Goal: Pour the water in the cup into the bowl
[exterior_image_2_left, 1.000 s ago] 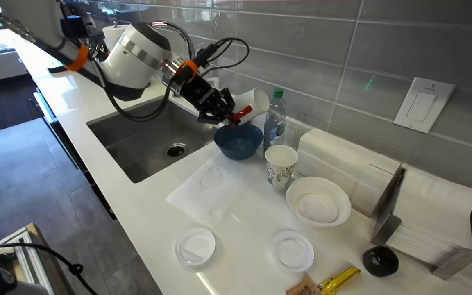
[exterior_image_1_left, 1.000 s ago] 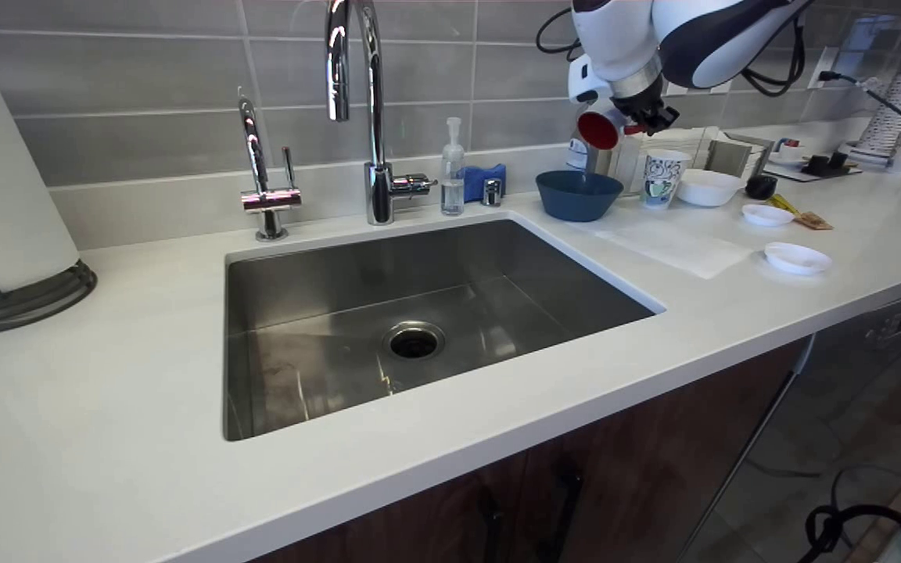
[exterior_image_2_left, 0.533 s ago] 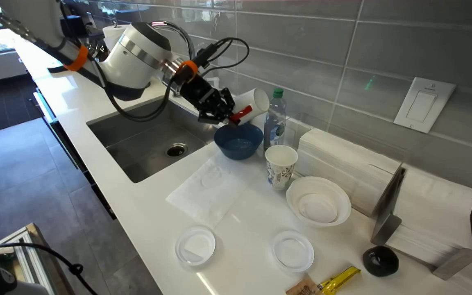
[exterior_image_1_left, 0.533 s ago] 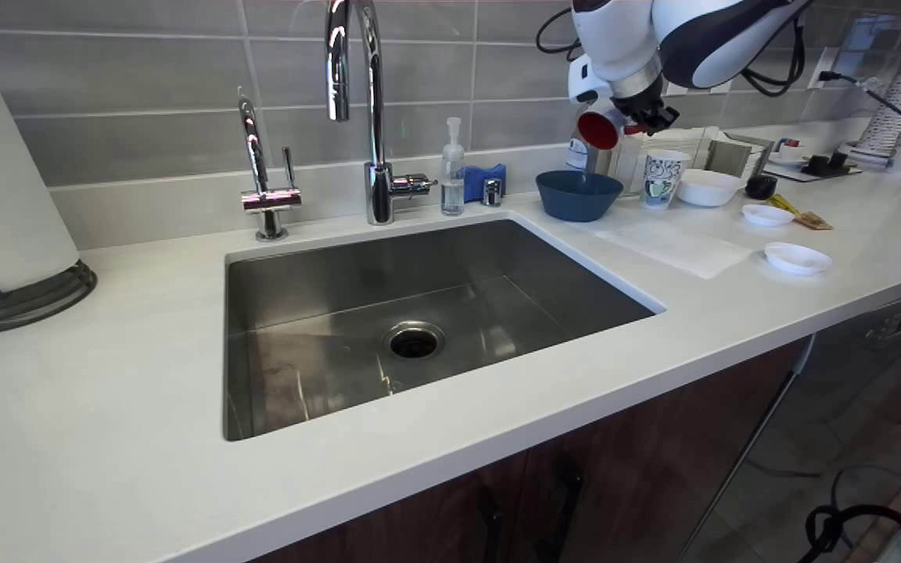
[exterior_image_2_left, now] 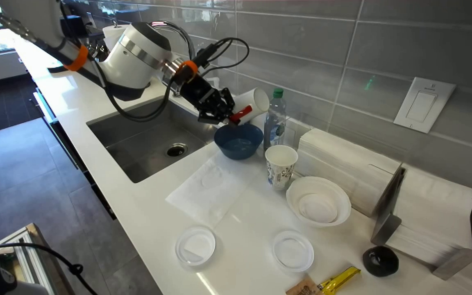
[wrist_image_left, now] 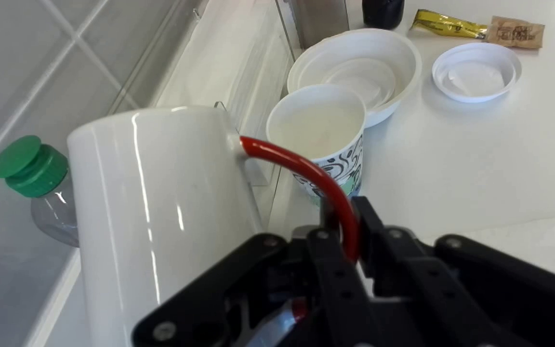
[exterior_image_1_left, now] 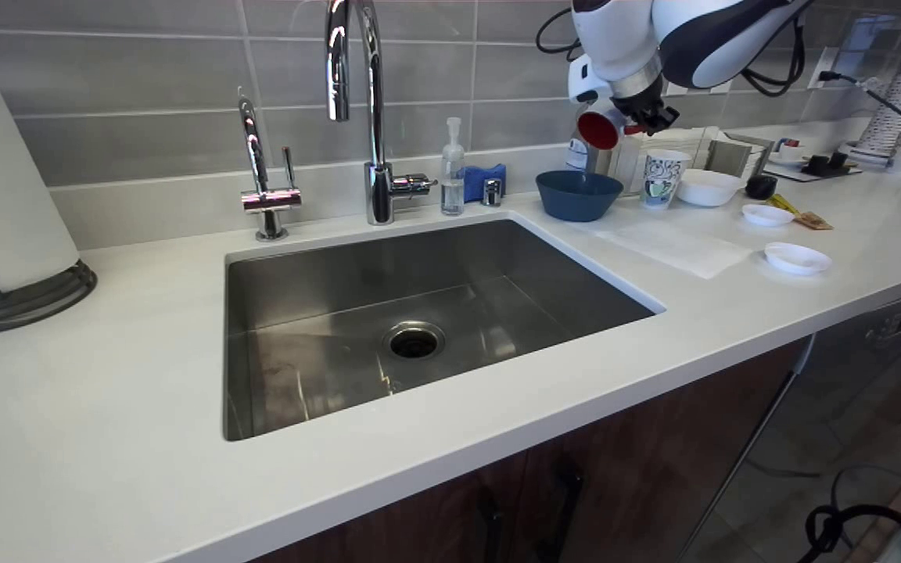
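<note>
- Leftmost, in an exterior view, lies the sink point(exterior_image_2_left: 146, 143), which I don't need for this pour.
- Right of it comes my gripper point(exterior_image_2_left: 230, 116), fingers pinching the red handle point(wrist_image_left: 301, 165) of the mug point(exterior_image_2_left: 254, 102); grasp and lift are done.
- Next, seen in both exterior views, the blue bowl point(exterior_image_1_left: 579, 201) stands upright on the counter point(exterior_image_2_left: 244, 246). Something pale glints inside; I can't be sure it's water.
- Over that bowl, not touching it, hangs the mug, tipped onto its side, red mouth point(exterior_image_1_left: 597, 130) dipping. I judge the pour well along or finished, though I make out no certain stream. Left to do, I'd guess: drain, then bring it upright.
- Farther right, the paper cup point(exterior_image_2_left: 280, 170) and white bowl point(exterior_image_2_left: 317, 185) stand outside my job.
</note>
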`<state>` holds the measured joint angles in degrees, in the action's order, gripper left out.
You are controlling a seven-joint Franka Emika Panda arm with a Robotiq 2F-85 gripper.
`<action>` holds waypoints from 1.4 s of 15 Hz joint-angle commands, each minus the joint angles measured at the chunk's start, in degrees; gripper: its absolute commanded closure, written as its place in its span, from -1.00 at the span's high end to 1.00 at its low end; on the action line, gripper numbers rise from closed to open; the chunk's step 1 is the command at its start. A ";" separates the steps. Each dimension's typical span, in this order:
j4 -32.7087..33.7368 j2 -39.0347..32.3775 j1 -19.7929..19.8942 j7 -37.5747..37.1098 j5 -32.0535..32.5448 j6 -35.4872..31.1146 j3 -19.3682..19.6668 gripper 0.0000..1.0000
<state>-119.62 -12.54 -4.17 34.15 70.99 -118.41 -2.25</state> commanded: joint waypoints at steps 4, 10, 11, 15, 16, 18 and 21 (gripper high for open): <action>-0.27 -0.10 0.18 -0.07 1.35 1.01 -0.94 -0.94; -0.32 -0.60 -0.54 -1.64 3.47 2.44 -1.64 -0.94; -0.19 -0.78 -0.74 -2.20 4.08 3.39 -1.59 -0.94; 0.14 -1.44 -1.17 -3.26 6.18 6.62 -1.53 -0.94; -0.38 -0.90 -0.60 -2.00 5.08 4.60 -1.84 -0.94; -0.15 -1.30 -0.80 -2.64 5.58 5.94 -1.81 -0.94; -0.19 -1.43 -0.68 -2.48 5.30 5.98 -2.01 -0.94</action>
<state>-119.91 -14.28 -4.70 33.42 74.07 -113.83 -3.76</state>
